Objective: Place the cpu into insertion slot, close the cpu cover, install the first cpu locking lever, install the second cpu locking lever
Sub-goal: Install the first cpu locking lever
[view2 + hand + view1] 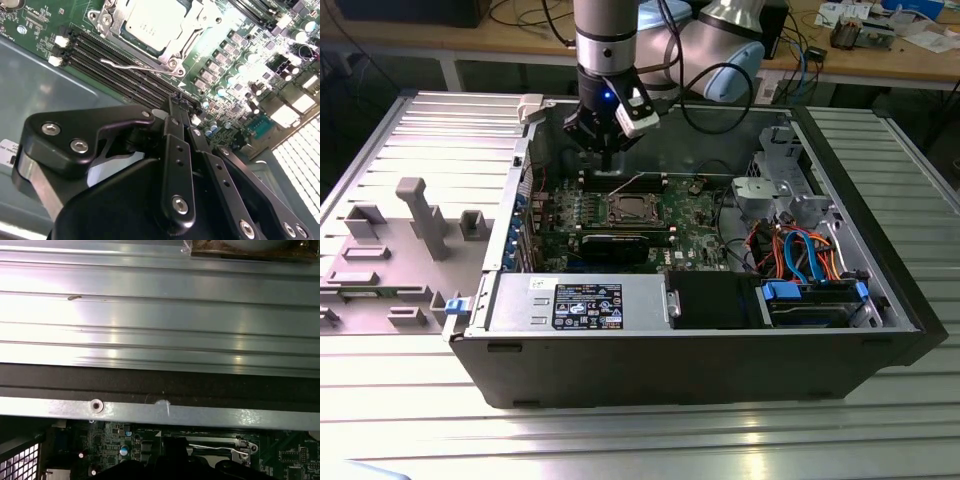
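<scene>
In the exterior view, we are seeing the hand (607,158) hanging above the insertion slot (630,209); in the second wrist view its fingers (176,131) are pressing together, empty, while the cpu (151,21) is sitting under the cpu cover (196,21).

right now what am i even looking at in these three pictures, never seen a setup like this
A robot arm reaches into an open computer case lying on a metal table. The exterior view is taken from off the arm; both wrist views come from cameras riding on it. Its gripper hovers above the green motherboard, fingers shut on nothing. In the second wrist view the cpu already sits in the insertion slot, the cpu cover lies closed around it, and a thin wire locking lever runs alongside.
</scene>
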You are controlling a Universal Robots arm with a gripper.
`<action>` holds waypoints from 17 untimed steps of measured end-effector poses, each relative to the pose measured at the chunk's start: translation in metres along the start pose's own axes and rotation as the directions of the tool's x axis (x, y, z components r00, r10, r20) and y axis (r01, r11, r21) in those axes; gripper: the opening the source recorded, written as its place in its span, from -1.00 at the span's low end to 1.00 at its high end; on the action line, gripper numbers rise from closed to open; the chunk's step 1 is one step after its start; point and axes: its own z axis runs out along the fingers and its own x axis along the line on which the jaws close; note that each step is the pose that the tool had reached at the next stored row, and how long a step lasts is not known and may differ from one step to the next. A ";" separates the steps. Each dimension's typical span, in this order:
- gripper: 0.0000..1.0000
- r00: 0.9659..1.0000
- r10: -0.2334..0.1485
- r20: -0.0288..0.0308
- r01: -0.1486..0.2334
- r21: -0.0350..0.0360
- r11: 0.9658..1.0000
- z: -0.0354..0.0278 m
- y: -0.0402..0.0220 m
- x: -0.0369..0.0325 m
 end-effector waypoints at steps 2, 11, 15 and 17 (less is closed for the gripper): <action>-0.79 1.000 0.000 0.000 0.000 0.000 1.000 0.0024 -0.0001 0.0000; -0.79 1.000 -0.001 -0.002 0.001 0.031 1.000 0.0140 0.0066 -0.0029; -0.79 1.000 -0.002 -0.003 0.002 0.051 0.999 0.0182 0.0084 -0.0066; -0.79 1.000 -0.002 -0.003 0.002 0.052 0.999 0.0206 0.0086 -0.0080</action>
